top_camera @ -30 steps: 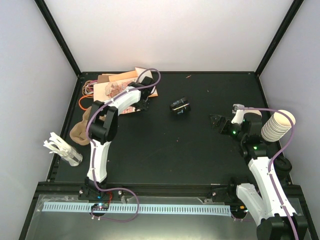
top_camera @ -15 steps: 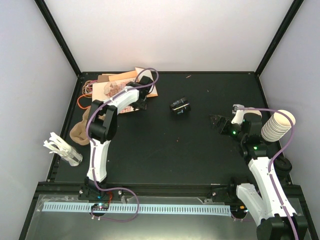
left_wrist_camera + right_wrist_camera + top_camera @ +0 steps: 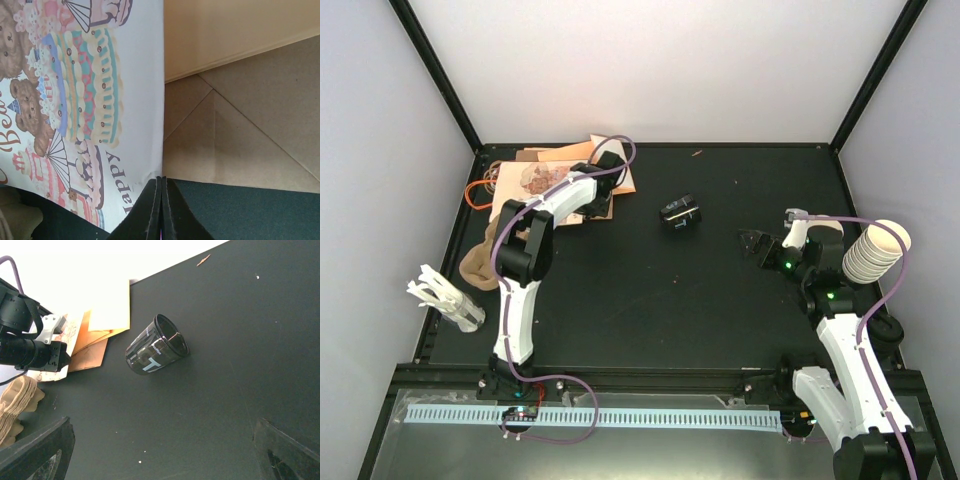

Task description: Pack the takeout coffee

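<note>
The takeout coffee [image 3: 680, 212] shows as a black cup with white "coffee" lettering, lying on its side mid-table; in the right wrist view the cup [image 3: 156, 346] has its open mouth turned to the right. My left gripper [image 3: 598, 208] is at the back left. Its tips [image 3: 162, 182] are pressed together on the lower edge of a white printed paper bag [image 3: 100, 100] that lies over a brown bag [image 3: 260, 115]. My right gripper [image 3: 752, 243] stands open and empty to the right of the cup, well short of it, one finger [image 3: 37, 455] low in each corner.
A tall stack of cream cups [image 3: 875, 250] stands at the right edge. Tan cardboard carriers [image 3: 478, 262] and a clear plastic piece [image 3: 445, 295] lie at the left edge. Orange bands [image 3: 480, 190] sit beside the bags. A black roll [image 3: 885, 332] is near the right arm.
My left gripper has gone from open to shut at the bag's edge and shifted slightly up and left, the bags moving a little with it. The right arm and cup have not moved.
</note>
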Motion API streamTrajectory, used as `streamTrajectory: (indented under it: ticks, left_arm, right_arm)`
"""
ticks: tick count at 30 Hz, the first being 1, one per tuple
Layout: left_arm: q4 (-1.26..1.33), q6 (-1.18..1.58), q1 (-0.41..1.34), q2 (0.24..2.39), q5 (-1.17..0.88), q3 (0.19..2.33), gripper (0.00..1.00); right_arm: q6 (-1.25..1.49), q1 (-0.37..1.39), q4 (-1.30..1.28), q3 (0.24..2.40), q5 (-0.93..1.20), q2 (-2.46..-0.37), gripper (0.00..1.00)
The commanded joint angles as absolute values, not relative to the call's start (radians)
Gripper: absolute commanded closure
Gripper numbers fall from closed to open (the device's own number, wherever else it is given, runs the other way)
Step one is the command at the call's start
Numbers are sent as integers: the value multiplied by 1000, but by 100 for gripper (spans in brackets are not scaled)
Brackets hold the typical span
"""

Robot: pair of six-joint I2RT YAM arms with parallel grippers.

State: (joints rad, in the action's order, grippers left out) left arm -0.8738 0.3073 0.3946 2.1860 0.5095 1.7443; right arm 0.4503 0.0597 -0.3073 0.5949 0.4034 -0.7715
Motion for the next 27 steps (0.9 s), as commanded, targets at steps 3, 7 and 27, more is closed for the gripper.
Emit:
streamTrajectory:
  ticks: [3,7,27]
  left_arm:
    - [-894,301,394,2114,545,1777,89]
    - [-874,271,397,2130,502,1767,35]
    - [-890,249,407,2264,759,1789,16]
  right_arm:
    - [452,63,-295,627,414,-770,0]
    - [458,63,-287,624,419,-770,0]
    - [462,63,-290,624,420,-765,0]
